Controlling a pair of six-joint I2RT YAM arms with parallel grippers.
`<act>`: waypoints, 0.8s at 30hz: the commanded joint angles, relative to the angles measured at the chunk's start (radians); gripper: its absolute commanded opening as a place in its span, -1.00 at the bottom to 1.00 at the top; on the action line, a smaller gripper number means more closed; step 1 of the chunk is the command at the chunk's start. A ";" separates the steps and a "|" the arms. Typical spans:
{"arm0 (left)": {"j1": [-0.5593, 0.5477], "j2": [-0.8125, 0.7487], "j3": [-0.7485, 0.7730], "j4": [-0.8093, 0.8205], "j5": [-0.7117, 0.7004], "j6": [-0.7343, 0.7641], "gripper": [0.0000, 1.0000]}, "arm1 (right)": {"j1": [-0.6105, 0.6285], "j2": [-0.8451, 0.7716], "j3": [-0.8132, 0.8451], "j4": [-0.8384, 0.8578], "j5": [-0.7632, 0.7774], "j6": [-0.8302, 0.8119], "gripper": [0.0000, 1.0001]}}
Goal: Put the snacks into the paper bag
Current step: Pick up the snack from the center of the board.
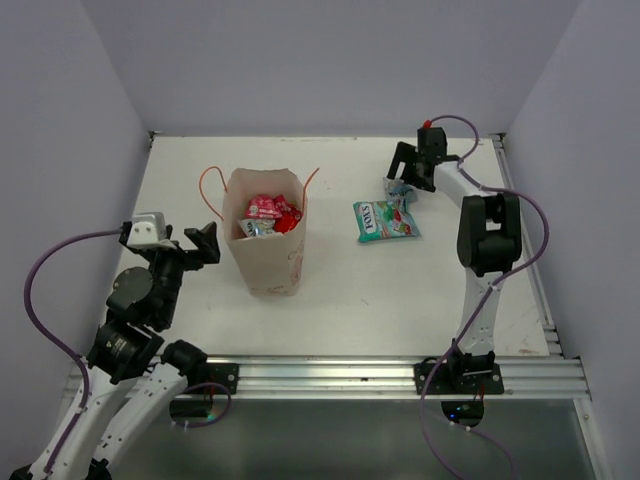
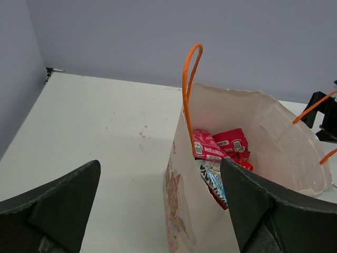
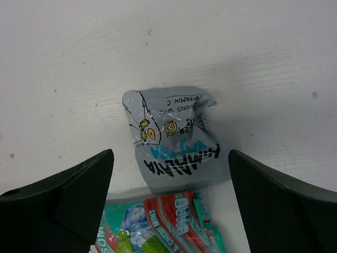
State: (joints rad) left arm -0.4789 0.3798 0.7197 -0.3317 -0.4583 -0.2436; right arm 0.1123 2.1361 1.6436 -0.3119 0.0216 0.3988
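While the paper bag (image 1: 268, 245) stands upright left of centre on the white table (image 1: 350, 300), we find two snacks lying out on the tabletop. Over on our right, the right gripper (image 1: 405, 178) points down at the far side of the table, and the wrist view shows its jaws spread wide with a crumpled grey packet (image 3: 171, 139) lying flat between them. Neither finger touches it, so nothing is gripped. That grey packet butts against the teal-white FOX'S packet (image 1: 385, 221), which lies flat just nearer to us, between the right arm and the bag.

Over on our left, the left gripper (image 1: 205, 243) hovers just beside the bag's left wall, jaws wide apart and holding nothing. From its wrist camera we look straight into the open mouth of the bag. Red and pink packets (image 2: 218, 145) are piled inside with a blue-white one (image 2: 213, 182) below them. One orange cord handle (image 2: 188, 84) arches up at the near rim. The left finger (image 2: 253, 205) closest to the bag does not touch the paper.
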 commanded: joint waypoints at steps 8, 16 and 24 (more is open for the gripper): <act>0.002 -0.094 -0.060 -0.001 0.154 0.013 1.00 | -0.005 0.120 0.114 -0.044 -0.002 -0.046 0.84; 0.002 -0.105 -0.075 0.017 0.150 0.027 1.00 | -0.005 0.188 0.166 -0.119 0.041 -0.081 0.55; 0.002 -0.094 -0.078 0.022 0.142 0.029 1.00 | -0.005 0.182 0.136 -0.170 0.057 -0.068 0.03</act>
State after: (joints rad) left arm -0.4789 0.2813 0.6453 -0.3523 -0.3233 -0.2398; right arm 0.1101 2.2993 1.8046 -0.3920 0.0631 0.3313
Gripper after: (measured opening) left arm 0.997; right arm 0.543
